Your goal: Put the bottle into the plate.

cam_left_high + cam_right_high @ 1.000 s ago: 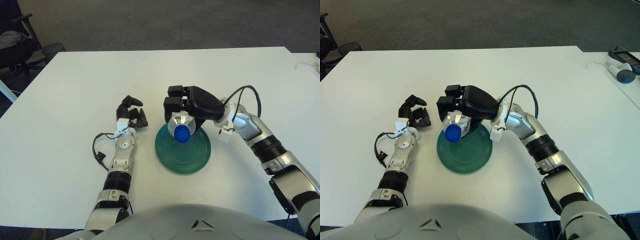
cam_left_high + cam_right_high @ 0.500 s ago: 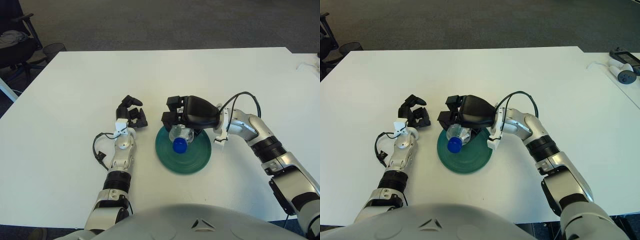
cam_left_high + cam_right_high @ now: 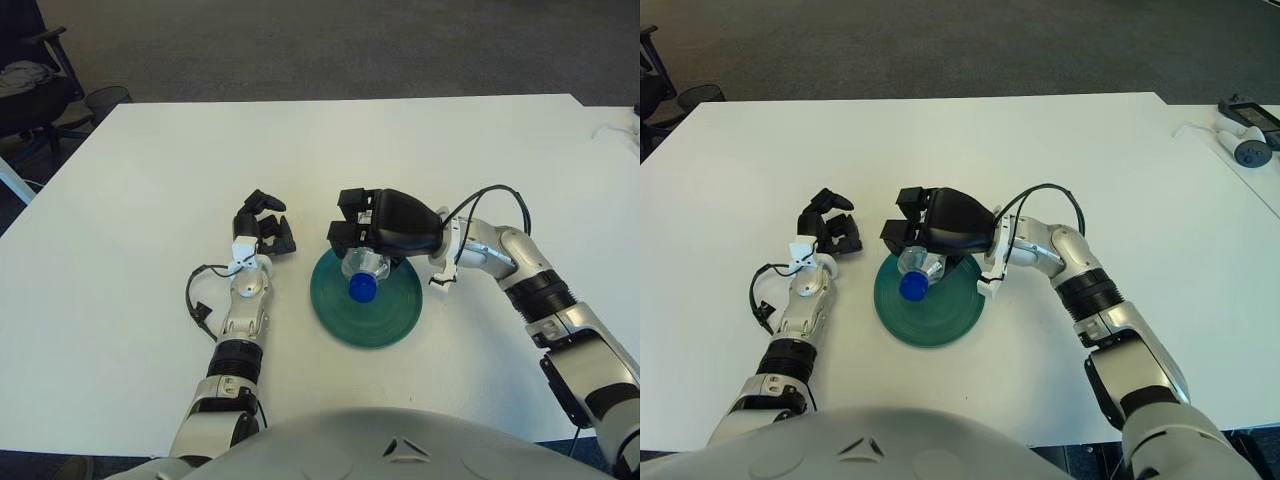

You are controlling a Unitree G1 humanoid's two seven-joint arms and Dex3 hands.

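right hand (image 3: 930, 232): gripping bottle (image 3: 917, 275), blue cap toward camera
plate (image 3: 943, 317): green, under bottle
left hand (image 3: 830, 232): beside plate, left

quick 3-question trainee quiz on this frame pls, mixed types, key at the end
1. True or false: the right robot hand grips the bottle over the green plate.
2. What colour is the bottle's cap? A) red B) blue C) white
3. On which side of the plate does the idle left robot hand show, and does it hold anything?

Key:
1. True.
2. B, blue.
3. It shows to the plate's left, fingers curled, holding nothing.
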